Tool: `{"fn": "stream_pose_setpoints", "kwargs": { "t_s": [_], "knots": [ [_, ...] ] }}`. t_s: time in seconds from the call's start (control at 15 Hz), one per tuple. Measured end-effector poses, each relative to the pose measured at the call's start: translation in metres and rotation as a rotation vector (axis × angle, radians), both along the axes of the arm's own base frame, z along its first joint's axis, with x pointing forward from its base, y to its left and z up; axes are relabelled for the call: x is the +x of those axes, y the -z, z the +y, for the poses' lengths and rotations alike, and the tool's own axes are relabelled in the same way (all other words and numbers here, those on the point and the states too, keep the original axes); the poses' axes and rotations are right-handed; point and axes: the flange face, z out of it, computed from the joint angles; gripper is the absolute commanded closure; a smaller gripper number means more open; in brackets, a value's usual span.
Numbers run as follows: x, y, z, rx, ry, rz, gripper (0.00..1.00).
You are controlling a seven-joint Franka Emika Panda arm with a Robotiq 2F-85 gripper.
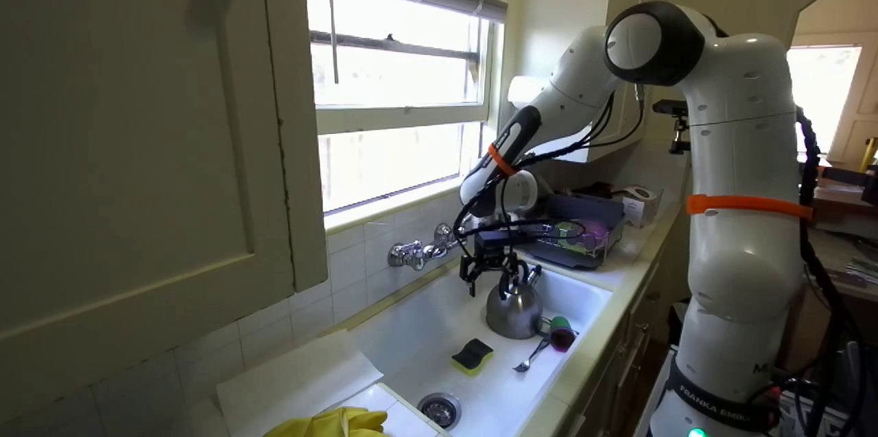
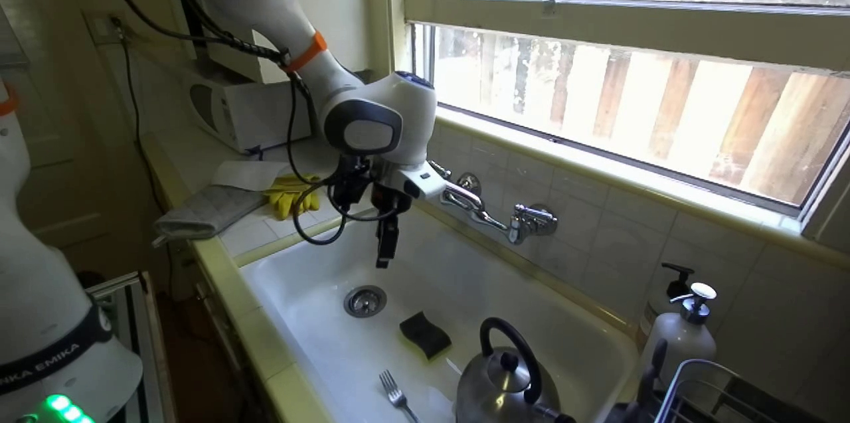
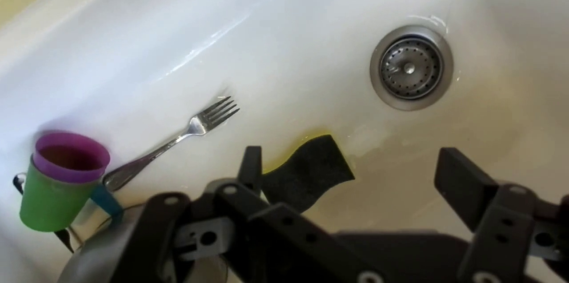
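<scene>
One sponge, one fork, one kettle, one drain, two pump bottles, apparently two cups

Your arm stands tall from its base, where green lights glow. It folds over at a high elbow, and from there your forearm slants down to the wrist. Below that, your gripper hangs pointing downward, its black fingers spread wide apart. Orange bands circle the upper arm and forearm, and a black cable bundle runs along to the wrist, looping loosely there.
</scene>
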Motion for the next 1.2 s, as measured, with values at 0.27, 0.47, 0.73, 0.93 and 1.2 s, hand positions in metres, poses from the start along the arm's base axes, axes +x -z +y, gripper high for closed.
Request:
{"fn": "stream_pose_setpoints", "kwargs": {
  "t_s": [0.27, 0.47, 0.73, 0.93, 1.2],
  "knots": [
    [-0.007, 0.034, -0.014, -0.014, 0.200, -0.058, 0.00],
    [-0.012, 0.056, -0.023, -0.034, 0.353, -0.097, 0.00],
    [-0.015, 0.084, -0.030, -0.063, 0.512, -0.119, 0.00],
    [-0.013, 0.082, -0.030, -0.062, 0.511, -0.124, 0.00],
    [-0.012, 0.080, -0.030, -0.062, 0.511, -0.128, 0.00]
  ]
}}
